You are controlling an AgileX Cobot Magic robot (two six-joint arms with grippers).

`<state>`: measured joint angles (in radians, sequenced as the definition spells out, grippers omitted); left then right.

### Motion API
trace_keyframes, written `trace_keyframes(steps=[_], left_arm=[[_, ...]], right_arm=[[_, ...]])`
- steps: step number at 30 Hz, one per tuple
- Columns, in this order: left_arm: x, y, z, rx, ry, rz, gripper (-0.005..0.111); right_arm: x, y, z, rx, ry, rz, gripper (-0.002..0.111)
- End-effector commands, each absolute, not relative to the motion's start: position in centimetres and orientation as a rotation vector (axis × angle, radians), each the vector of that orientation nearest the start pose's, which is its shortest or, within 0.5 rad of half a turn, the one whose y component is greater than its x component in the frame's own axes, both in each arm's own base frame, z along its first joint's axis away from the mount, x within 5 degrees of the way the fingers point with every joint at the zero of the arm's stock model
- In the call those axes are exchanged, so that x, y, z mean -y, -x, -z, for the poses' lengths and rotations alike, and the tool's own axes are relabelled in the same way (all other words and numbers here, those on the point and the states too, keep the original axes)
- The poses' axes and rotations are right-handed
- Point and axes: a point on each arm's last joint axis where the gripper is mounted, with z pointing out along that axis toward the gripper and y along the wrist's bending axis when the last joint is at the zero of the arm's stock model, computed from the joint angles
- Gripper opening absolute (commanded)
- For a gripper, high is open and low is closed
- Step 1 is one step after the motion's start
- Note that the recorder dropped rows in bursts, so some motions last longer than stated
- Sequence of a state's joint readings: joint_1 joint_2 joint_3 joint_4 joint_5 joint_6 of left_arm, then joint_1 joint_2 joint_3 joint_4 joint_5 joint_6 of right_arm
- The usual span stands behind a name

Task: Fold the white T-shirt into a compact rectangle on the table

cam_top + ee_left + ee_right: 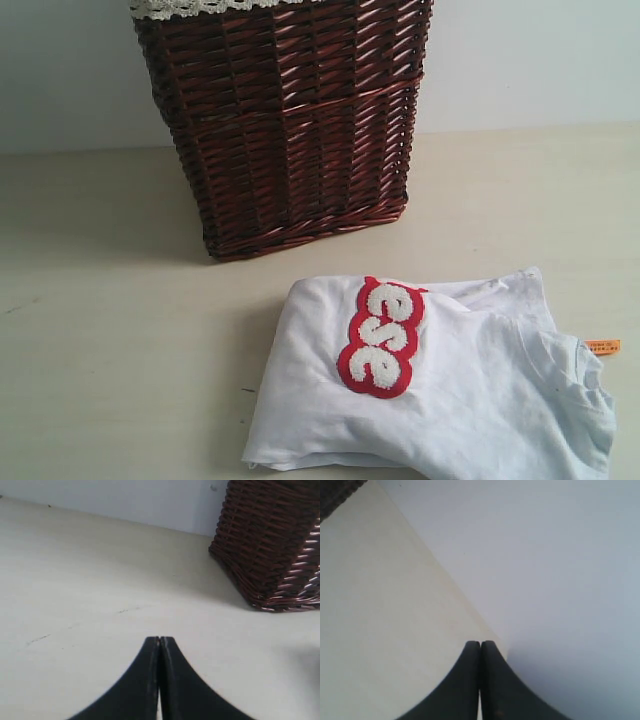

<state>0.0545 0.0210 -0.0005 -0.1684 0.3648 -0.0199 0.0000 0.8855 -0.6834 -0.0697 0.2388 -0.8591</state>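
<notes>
The white T-shirt lies bunched and partly folded on the table at the front right of the exterior view. Its red patch with fuzzy white letters faces up, and the small orange neck tag sticks out at the right. Neither arm shows in the exterior view. My left gripper is shut with nothing in it, well above bare tabletop. My right gripper is shut and empty too, near the table's edge by a pale wall. The shirt is out of both wrist views.
A tall dark red-brown wicker basket with a lace-trimmed rim stands at the back centre, just behind the shirt. The same basket appears ahead of my left gripper. A pale wall runs behind the table.
</notes>
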Motion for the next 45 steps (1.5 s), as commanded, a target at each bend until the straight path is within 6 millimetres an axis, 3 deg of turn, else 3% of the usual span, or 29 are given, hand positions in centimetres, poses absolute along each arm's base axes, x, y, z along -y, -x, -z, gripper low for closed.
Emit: trace_keyframes(steps=[1,2,4,7,9,14,21,27,42,45], left_arm=[[0.3,-5.5,-18.0,-1.857,0.181,0.158,0.000],[0.3,-5.5,-18.0,-1.857,0.181,0.158,0.000],[0.3,-5.5,-18.0,-1.857,0.181,0.158,0.000],[0.3,-5.5,-18.0,-1.857,0.181,0.158,0.000],[0.3,-5.5,-18.0,-1.857,0.181,0.158,0.000],[0.3,-5.5,-18.0,-1.857,0.181,0.158,0.000],[0.3,-5.5,-18.0,-1.857,0.181,0.158,0.000],[0.3,-5.5,-18.0,-1.857,0.181,0.158,0.000],[0.3,-5.5,-18.0,-1.857,0.181,0.158,0.000],[0.3,-5.5,-18.0,-1.857,0.181,0.158,0.000]], right_arm=[[0.5,-18.8,-31.9,-1.878,0.248,0.257,0.000],[0.6,-18.7,-31.6,-1.908,0.002,0.097,0.000],[0.7,-18.5,-31.0,-1.925,-0.261,-0.068,0.000],[0.7,-18.3,-30.5,-1.940,-0.408,-0.168,0.000],[0.6,-18.3,-30.1,-1.956,-0.370,-0.156,0.000],[0.2,-17.9,-28.2,-1.957,-0.043,0.002,0.000],[-0.1,-16.6,-23.7,-1.858,-0.090,-0.084,0.000],[-0.1,-14.8,-20.0,-1.962,-0.091,-0.080,0.000],[-0.1,-11.8,-15.5,-2.120,-0.134,-0.092,0.000],[-0.1,-11.8,-15.5,-2.120,-0.127,-0.090,0.000]])
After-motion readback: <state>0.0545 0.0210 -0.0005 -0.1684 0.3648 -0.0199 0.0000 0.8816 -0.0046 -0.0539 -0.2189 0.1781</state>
